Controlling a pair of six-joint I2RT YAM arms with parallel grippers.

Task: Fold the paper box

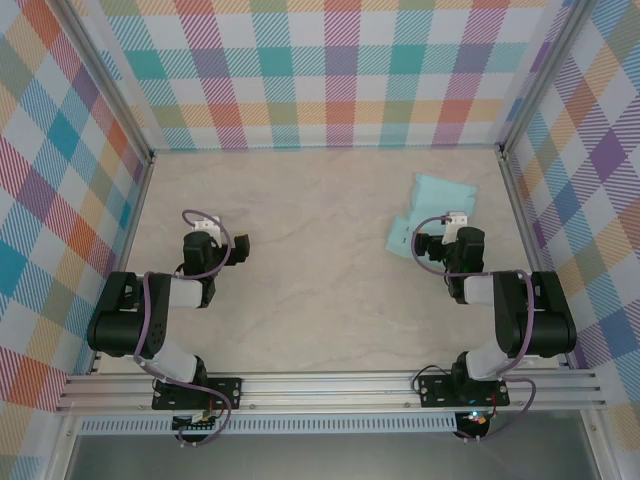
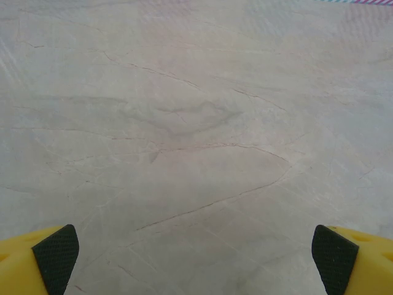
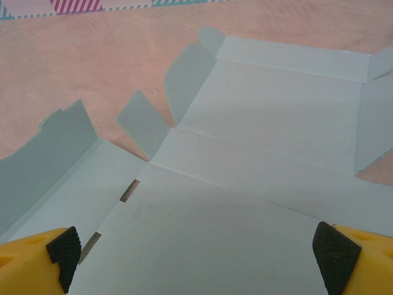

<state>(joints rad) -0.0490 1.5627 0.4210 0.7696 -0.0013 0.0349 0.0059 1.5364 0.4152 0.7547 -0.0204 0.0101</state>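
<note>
**Paper Box Unfolded; Both End Effectors Open**

The paper box (image 1: 436, 206) lies unfolded on the tabletop (image 1: 320, 300), at the right of the top view and above centre. The right end effector (image 3: 195, 255) hovers over its panels, jaws spread wide, gripping nothing. The left end effector (image 2: 195, 255) is over bare tabletop at centre left, jaws spread wide and empty.

- The flat pale mint-turquoise paper box (image 3: 258, 141) cut-out, far right, is thin card: matt and smooth, with crisp pressed creases.
- The beige marble-look tabletop (image 2: 196, 123) looks smooth and matt, with fine darker veins.
- My left gripper (image 2: 195, 264) and right gripper (image 3: 196, 261) have slightly glossy yellow plastic fingers (image 3: 21, 264) with black, finely dimpled, rubbery-looking pads (image 2: 56, 255).
- The silver rail (image 1: 330, 385) along the near edge is ribbed metal with a dull sheen.
- The pastel checked walls (image 1: 330, 70) look matt and printed.
</note>
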